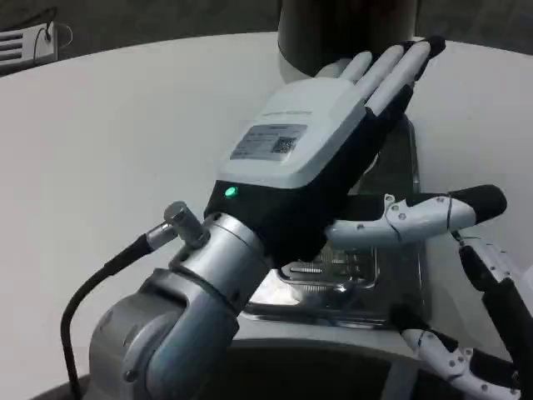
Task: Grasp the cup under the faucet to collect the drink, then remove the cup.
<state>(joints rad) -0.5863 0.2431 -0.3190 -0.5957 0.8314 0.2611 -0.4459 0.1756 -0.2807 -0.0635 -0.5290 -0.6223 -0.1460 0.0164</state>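
While left hand (333, 133) hovers, cup stays hidden.

A round white table (125, 125) fills most of the scene — its curved far edge meets a dark, dim floor (166, 17) beyond, where a pale slatted object (25, 43) sits at the upper left corner — and soft light falls evenly across the tabletop.
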